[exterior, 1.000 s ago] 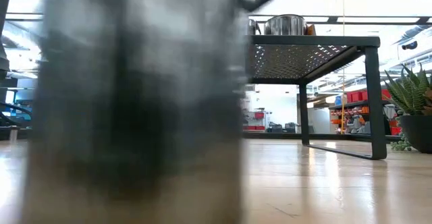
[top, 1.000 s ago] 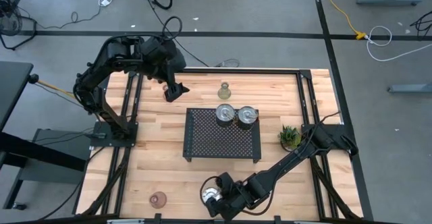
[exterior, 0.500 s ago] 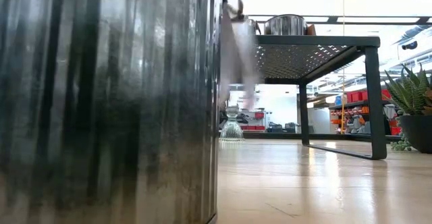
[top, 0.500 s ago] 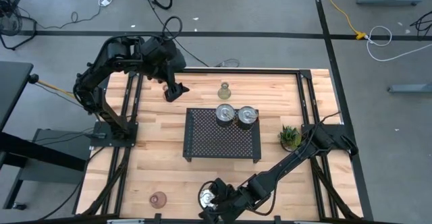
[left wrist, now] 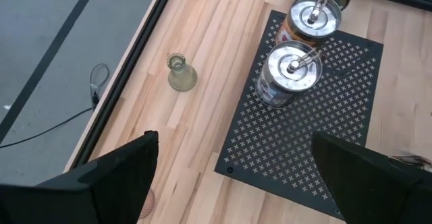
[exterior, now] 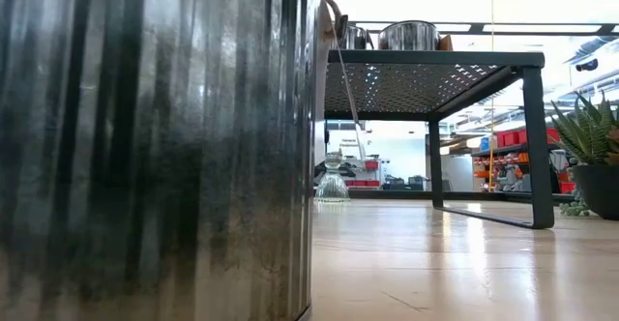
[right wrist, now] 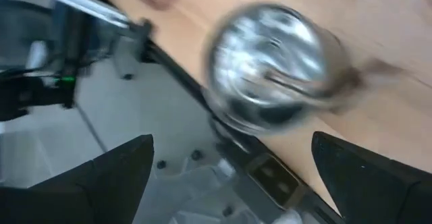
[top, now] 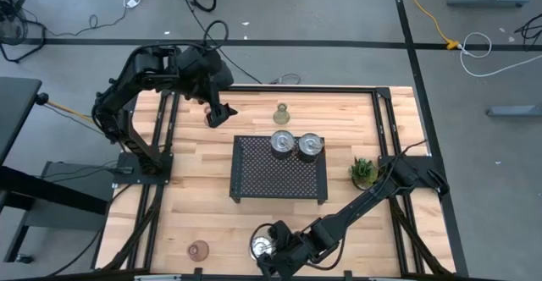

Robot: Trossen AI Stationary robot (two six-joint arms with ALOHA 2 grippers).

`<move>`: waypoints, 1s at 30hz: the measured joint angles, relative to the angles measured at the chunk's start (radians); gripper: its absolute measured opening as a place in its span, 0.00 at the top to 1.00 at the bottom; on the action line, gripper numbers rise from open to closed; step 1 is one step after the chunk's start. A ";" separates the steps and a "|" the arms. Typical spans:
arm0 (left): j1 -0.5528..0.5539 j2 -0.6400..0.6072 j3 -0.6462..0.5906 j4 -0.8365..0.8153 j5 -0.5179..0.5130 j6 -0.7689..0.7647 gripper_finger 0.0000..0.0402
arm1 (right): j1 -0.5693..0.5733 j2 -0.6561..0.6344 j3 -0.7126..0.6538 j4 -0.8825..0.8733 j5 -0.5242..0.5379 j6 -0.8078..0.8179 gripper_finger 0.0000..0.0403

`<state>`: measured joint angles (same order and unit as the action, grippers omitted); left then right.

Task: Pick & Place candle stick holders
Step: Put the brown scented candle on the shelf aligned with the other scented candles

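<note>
Silver holder now sits on the table's near edge, just ahead of the right end effector, which has backed slightly, fingers spread, not gripping. Grasp pending. Left end effector hovers spread, far corner.

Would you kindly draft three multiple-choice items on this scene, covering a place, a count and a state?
1. Where is the olive-green glass holder?
A. on the black tray
B. on the table beyond the tray's far edge
C. beside the plant

2. How many silver holders stand on the black tray?
A. one
B. two
C. three

3. How are the left claw's fingers?
A. wide open, empty
B. shut on a holder
C. out of view

Answers:
1 B: the high view shows it on bare wood past the tray.
2 B: a pair, one beside the other, at the tray's far end.
3 A: the left wrist view shows both fingers spread with nothing between.
</note>
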<state>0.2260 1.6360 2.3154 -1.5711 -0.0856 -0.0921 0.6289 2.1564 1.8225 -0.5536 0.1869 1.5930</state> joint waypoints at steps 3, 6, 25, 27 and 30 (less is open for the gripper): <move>0.000 0.000 0.000 0.000 0.000 0.000 0.03 | 0.000 0.000 0.000 -0.042 -0.026 0.031 0.01; 0.000 0.000 0.000 0.000 0.000 0.000 0.03 | -0.005 0.000 0.000 -0.055 -0.016 0.060 0.01; 0.000 0.000 0.000 0.000 0.000 0.000 0.03 | -0.047 0.016 0.001 -0.009 -0.022 0.044 0.17; 0.000 0.000 0.000 0.000 0.000 0.000 0.03 | -0.047 0.035 0.000 -0.008 -0.030 0.046 0.18; 0.000 0.000 0.000 0.000 0.000 -0.001 0.03 | -0.047 0.072 0.000 0.061 -0.061 0.056 0.18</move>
<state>0.2260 1.6356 2.3154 -1.5711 -0.0856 -0.0929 0.5823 2.2285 1.8225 -0.4928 0.1260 1.6495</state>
